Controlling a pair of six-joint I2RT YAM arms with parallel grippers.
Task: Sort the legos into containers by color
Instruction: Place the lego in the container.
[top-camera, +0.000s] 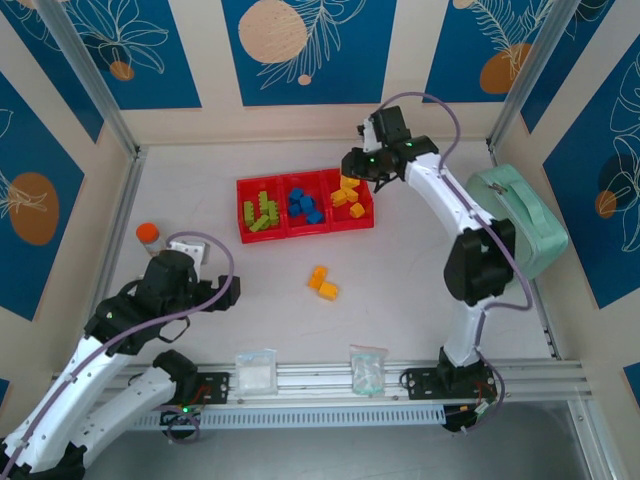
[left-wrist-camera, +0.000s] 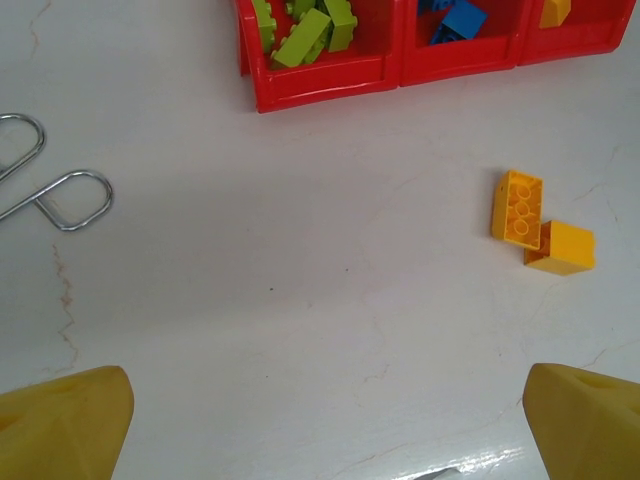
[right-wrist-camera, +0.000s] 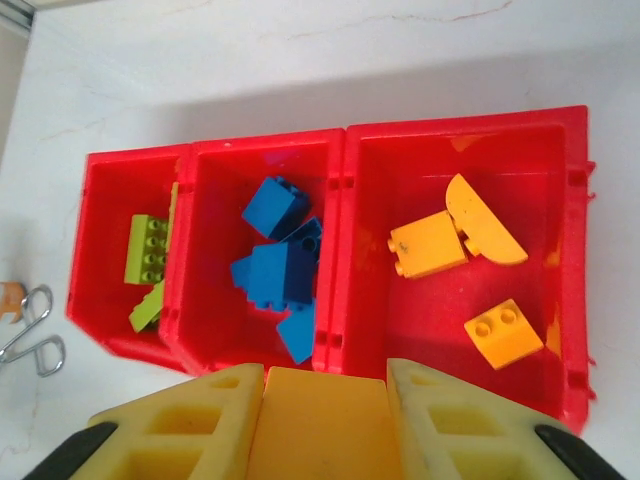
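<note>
While pinched between closed right claw (right-wrist-camera: 325, 400) fingers, yellow-orange lego (right-wrist-camera: 315, 445) hangs over red tray (right-wrist-camera: 345, 140), by yellow compartment. Likely light, rigid, slick; grip flat opposite sides. Two loose yellow legos (left-wrist-camera: 517, 207) touching on tabletop (left-wrist-camera: 300, 280); left claw (left-wrist-camera: 328, 420) wide open, empty.

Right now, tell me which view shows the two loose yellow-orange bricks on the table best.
Left wrist view: the loose yellow-orange bricks lie large and unobstructed, corner to corner, with their edges and surface detail clear. The top external view shows them small, mid-table.
</note>
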